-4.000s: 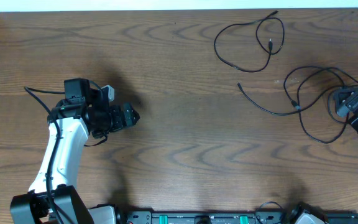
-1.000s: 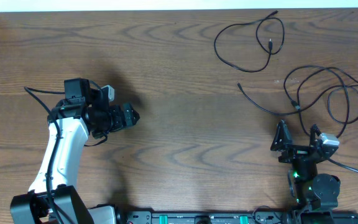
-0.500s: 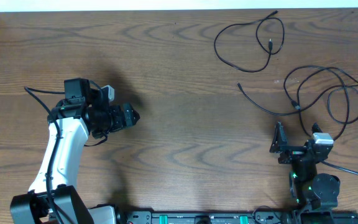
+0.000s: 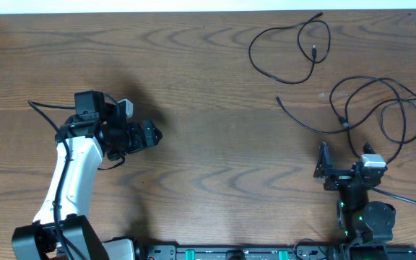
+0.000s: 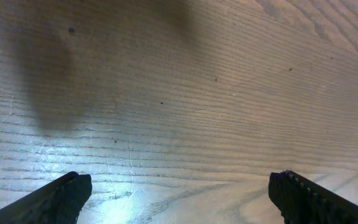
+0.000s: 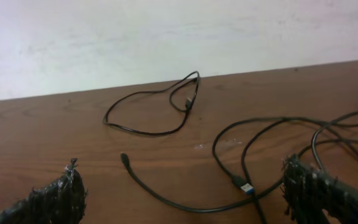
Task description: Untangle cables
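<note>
table (image 4: 215, 144): brown wood, visible grain | wall (image 6: 166, 31): pale, behind table's far edge

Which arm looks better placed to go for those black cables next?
Probably the right: the right tool, open, faces the black cables close by, and they fill its wrist view; the left tool, also open, is far across the table, seeing only wood.

Three cameras, one table (image 4: 208, 144)
Overhead faces straight down; left wrist sits close over bare wood; right wrist looks low toward the far edge, sharing the cables (image 6: 244, 185) with overhead.
</note>
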{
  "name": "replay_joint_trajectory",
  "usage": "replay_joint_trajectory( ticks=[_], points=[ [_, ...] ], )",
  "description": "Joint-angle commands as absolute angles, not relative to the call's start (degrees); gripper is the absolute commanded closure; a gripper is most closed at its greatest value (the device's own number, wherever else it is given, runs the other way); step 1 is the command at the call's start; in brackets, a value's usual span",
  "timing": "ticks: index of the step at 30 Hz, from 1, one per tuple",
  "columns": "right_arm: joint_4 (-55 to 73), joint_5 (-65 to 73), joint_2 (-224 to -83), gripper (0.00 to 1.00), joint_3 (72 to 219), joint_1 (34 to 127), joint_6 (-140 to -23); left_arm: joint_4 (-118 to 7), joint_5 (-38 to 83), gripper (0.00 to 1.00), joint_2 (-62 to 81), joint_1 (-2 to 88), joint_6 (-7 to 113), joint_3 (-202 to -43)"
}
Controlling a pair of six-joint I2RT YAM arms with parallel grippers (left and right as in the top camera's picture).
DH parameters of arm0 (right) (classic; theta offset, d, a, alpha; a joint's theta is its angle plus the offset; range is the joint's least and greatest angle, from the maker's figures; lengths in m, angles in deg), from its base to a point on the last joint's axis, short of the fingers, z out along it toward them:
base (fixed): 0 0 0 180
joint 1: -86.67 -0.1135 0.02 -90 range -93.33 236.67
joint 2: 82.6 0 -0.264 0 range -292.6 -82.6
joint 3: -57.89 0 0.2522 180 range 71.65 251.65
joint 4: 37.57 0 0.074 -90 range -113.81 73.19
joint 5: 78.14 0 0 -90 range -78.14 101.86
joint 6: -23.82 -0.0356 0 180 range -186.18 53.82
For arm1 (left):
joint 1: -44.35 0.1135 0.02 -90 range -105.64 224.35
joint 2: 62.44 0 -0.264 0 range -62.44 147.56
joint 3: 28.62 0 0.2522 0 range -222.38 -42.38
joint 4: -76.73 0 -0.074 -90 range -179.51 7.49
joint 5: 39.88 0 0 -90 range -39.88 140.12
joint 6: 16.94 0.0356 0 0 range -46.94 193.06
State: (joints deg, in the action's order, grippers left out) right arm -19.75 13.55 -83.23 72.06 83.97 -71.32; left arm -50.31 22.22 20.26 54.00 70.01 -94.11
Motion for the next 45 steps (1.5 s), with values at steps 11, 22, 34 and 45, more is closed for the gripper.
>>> replay_joint_trajectory(
  ticks=[11, 22, 34, 45],
  points=[
    [-19.6, 12.8, -82.9, 0.01, 71.9, 83.9, -68.5, -50.1, 22.8, 0.02, 19.4, 54.3, 69.8, -94.0],
    [-19.5, 12.8, -82.9, 0.01, 71.9, 84.0, -68.5, -50.1, 22.8, 0.02, 19.4, 54.3, 69.8, -94.0],
    [-19.5, 12.8, -82.9, 0.01, 71.9, 84.0, -68.5, -50.1, 22.8, 0.02, 19.4, 54.3, 69.8, -94.0],
    [-19.5, 12.8, -82.9, 0.01, 71.9, 84.0, -68.5, -50.1, 22.8, 0.02, 19.6, 54.3, 69.8, -94.0]
  ],
)
